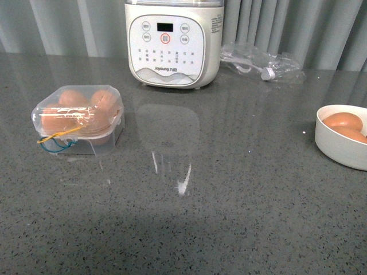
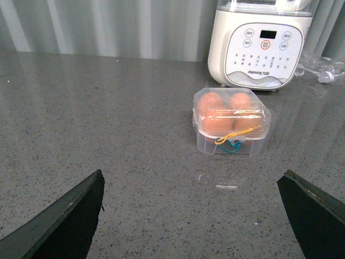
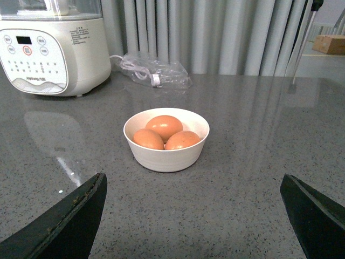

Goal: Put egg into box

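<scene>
Four eggs already fill the shut box (image 1: 78,119); three more wait in the white bowl (image 3: 166,156)
Both grippers, left (image 2: 191,216) and right (image 3: 191,216), hang spread wide and empty; risk: with the lid down, a carried egg (image 3: 164,126) has nowhere to go and could crack

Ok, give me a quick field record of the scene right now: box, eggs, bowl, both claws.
box: small clear plastic four-cup egg case, lid shut, yellow and blue cords at its front
box contents: four orange-brown eggs, every cup filled
bowl: round white bowl, holding three loose orange-brown eggs
appliance: white cooker with button panel at the back
left claw: open, empty, facing the case
right claw: open, empty, facing the bowl
</scene>
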Robot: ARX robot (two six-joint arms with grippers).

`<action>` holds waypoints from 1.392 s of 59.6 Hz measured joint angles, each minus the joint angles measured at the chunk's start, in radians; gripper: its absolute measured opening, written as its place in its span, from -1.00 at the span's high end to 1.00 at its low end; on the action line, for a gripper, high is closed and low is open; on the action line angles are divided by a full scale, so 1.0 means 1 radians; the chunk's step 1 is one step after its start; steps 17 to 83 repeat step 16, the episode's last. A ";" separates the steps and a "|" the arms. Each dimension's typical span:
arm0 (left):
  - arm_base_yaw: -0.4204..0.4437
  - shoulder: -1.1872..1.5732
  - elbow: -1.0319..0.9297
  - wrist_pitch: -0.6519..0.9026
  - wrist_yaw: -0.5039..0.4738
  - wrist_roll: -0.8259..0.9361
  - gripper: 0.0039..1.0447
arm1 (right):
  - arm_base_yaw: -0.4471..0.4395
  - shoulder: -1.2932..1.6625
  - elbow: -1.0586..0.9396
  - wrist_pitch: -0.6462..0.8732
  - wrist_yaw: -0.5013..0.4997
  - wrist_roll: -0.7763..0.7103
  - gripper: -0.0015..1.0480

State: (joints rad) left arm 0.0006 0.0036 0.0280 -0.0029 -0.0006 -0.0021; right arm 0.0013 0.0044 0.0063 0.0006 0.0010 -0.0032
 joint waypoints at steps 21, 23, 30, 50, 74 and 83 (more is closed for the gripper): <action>0.000 0.000 0.000 0.000 0.000 0.000 -0.87 | 0.000 0.000 0.000 0.000 0.000 0.000 -0.86; 0.000 0.000 0.000 0.000 0.000 0.000 -0.87 | 0.000 0.000 0.000 0.000 0.000 0.000 -0.86; 0.000 0.000 0.000 0.000 0.000 0.000 -0.87 | 0.000 0.000 0.000 0.000 0.000 0.000 -0.86; 0.000 0.000 0.000 0.000 0.000 0.000 -0.87 | 0.000 0.000 0.000 0.000 0.000 0.000 -0.86; 0.000 0.000 0.000 0.000 0.000 0.000 -0.87 | 0.000 0.000 0.000 0.000 0.000 0.000 -0.86; 0.000 0.000 0.000 0.000 0.000 0.000 -0.87 | 0.000 0.000 0.000 0.000 0.000 0.000 -0.86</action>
